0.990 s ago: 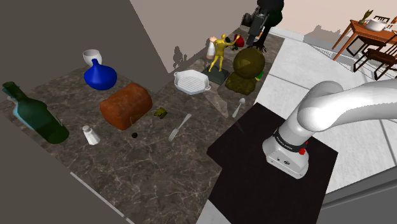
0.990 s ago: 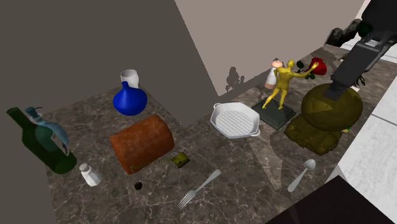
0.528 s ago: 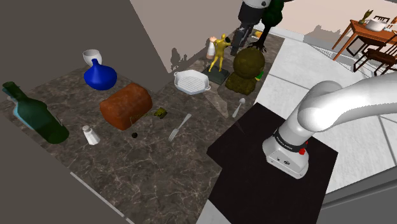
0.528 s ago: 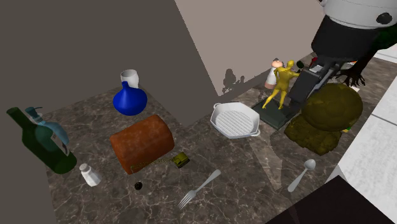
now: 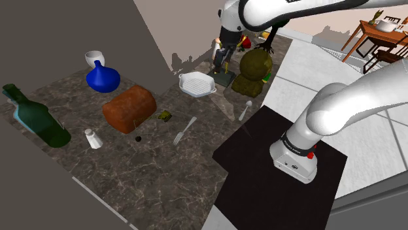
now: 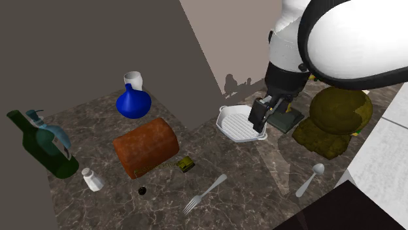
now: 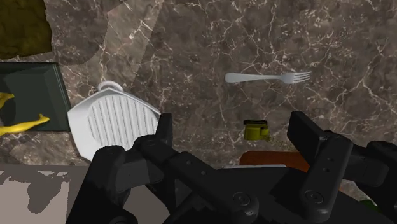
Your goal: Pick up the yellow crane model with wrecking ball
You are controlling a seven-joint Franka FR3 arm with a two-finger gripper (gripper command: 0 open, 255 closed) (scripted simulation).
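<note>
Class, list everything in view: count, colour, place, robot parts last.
bottle: 1, green, shoulder view's left
cup: 1, white, by wall
vase: 1, blue, beside cup
loaf: 1, brown, mid-counter
shaker: 1, white, beside bottle
crane model: 1, yellow, beside loaf
fork: 1, grey, beside crane model
spoon: 1, grey, near stand
figure: 1, olive, behind spoon
dish: 1, white, beside figure
arm: 1, white, over counter
end effector: 1, black, open, above dish

Your shoulder cam sits beside and behind the stand point(image 5: 252, 153), looking down across the desk point(image 5: 144, 176). 2nd ext. cam looks much the same way, nearer in. Wrist cam looks down past the hand point(image 7: 232, 124). All 3 share the ridged white dish point(image 5: 197, 83) & fork point(image 5: 185, 129).
</note>
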